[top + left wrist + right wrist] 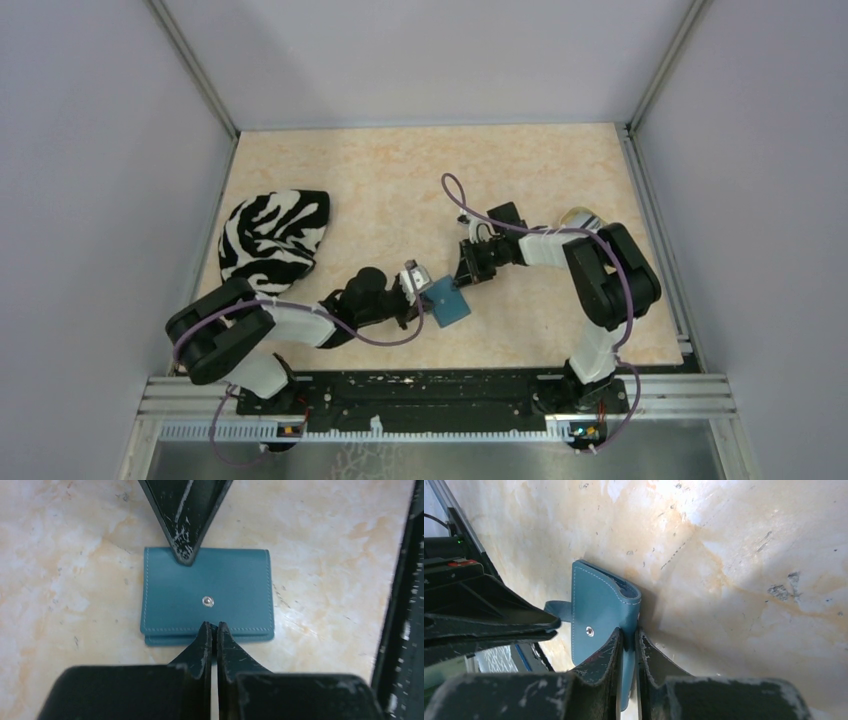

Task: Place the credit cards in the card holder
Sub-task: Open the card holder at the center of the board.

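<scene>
We saw the flat teal-blue folding card holder point(230, 585) lying on the beige marbled tabletop point(400, 180), between the two arms. The left gripper point(211, 628) had its fingers closed to a sliver at the holder's near edge, pinching the small snap tab. The right gripper point(629, 636) was clamped narrowly over the opposite, folded edge. A black-and-white zebra-striped cloth point(272, 238) lay well apart, on the left.

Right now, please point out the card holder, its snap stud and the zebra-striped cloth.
card holder point(235, 580): left wrist view, bare front flap.
snap stud point(207, 601): left wrist view, centre of the metal button.
zebra-striped cloth point(272, 238): top external view, middle of the fabric.
</scene>
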`<state>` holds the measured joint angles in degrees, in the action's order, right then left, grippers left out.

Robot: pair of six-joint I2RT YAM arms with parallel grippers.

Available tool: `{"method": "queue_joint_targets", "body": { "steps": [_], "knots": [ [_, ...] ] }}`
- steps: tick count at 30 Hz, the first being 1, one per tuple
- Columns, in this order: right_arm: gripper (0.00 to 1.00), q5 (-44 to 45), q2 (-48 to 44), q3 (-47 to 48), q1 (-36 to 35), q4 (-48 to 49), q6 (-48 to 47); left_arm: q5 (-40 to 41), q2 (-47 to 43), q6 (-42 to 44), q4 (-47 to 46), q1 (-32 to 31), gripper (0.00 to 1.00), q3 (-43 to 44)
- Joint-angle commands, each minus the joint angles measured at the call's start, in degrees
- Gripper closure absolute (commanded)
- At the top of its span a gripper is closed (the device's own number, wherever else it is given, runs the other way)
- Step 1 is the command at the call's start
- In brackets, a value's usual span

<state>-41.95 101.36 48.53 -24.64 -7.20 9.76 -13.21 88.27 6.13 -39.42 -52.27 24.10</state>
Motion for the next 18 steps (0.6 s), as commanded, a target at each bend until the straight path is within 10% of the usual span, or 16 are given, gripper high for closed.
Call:
{"method": "queue_joint_targets", "body": {
  "steps": [1, 18],
  "knots": [
    [0.91, 0.34, -4.21, 1.84, -0.11, -0.39, -3.25, -4.07, -4.76, -10.67, -16.12, -0.11, 1.0, -7.58],
    [0.89, -15.03, -11.6, 5.52, 3.64, -13.86, -28.91, -1.13, -10.9, -23.73, -34.7, 1.46, 0.2, -22.46]
  ]
}}
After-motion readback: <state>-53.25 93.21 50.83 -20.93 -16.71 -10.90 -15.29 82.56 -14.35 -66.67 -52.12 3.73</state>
